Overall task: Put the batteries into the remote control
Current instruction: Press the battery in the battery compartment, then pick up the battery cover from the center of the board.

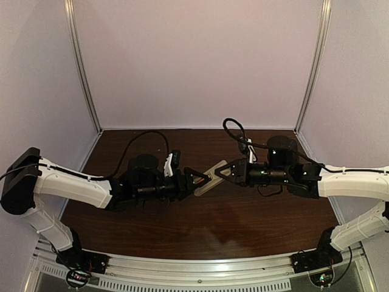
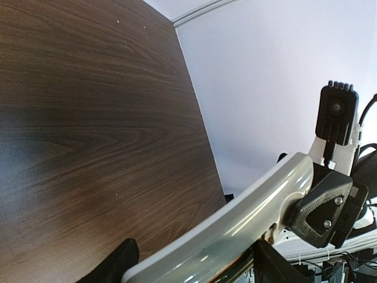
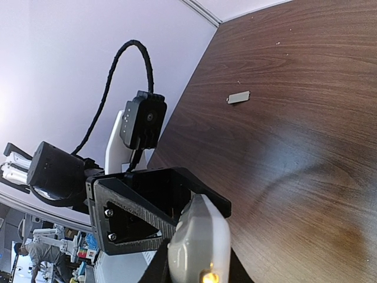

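Remote control hung over the desk, left end effector part open at one end and right end effector clamping the other.

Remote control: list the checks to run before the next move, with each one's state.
1. Remote control held clear of the table: ok.
2. Left gripper shut on one end of it: no, part open.
3. Right gripper shut on the other end: ok.
4. Batteries seated: cannot tell; only an orange glint shows at the remote's end.
5. Small grey plate lying apart on the table, out of the way: ok.
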### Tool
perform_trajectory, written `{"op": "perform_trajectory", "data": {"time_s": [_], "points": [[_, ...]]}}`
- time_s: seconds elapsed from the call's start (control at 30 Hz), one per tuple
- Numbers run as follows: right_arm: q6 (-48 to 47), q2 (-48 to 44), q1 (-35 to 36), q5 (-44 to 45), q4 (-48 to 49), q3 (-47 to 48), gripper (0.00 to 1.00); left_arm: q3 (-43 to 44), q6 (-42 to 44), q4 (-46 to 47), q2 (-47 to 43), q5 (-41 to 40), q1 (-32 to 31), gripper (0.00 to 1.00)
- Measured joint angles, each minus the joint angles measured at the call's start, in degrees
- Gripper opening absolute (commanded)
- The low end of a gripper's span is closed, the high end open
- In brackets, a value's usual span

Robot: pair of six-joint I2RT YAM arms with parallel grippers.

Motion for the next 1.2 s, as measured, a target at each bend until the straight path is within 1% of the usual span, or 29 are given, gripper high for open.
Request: {"op": "perform_trajectory", "data": {"time_s": [0.13,0.33,0.47,0.57,0.7,0.83,0.93,1.0,1.1,1.2], "points": [[-0.02,-0.28,-0.39,-0.17,0.0,-0.02,0.0,0.0,2.8,-0.24,-0.24,0.09,0.0,0.76],[0.07,-2.8,-3.3,-1.66,-0.04,-0.11,0.0,0.0,8.74,-4.11,-3.69,-0.04,0.33,0.97],[0.61,-4.17,-5.55,-2.82,0.66,-0.13,0.0,-0.15,12.13,-5.66,-7.26,1.01,1.84,0.97],[0.48,-4.63,-6.93,-3.1,-0.22,-0.13,0.0,-0.09,16.28,-8.41,-10.25,1.18,2.99,0.97],[-0.76,-5.49,-9.81,-4.02,-3.28,-0.13,0.0,2.45,25.57,-17.97,-14.58,1.2,5.97,0.98],[-2.12,-6.78,-13.03,-4.7,-5.86,-0.61,0.0,9.94,36.72,-31.54,-15.19,0.07,10.73,0.97],[-3.3,-7.41,-14.21,-5.25,-7.63,-0.9,0.0,18.43,45.18,-44.48,-11.96,-2.84,15.37,0.97],[-3.85,-7.43,-14.38,-5.7,-8.39,-1.01,0.0,22.49,49.37,-50.29,-8.57,-4.35,19.21,0.96],[-4.74,-7.41,-14.58,-6.75,-9.07,-1.42,0.0,25.53,54.97,-57.48,-2.82,-6.14,25.33,0.95],[-5.25,-7.19,-14.82,-7.93,-9.33,-1.92,0.0,27.43,59.63,-63.63,2.6,-7.45,29.16,0.95]]}}
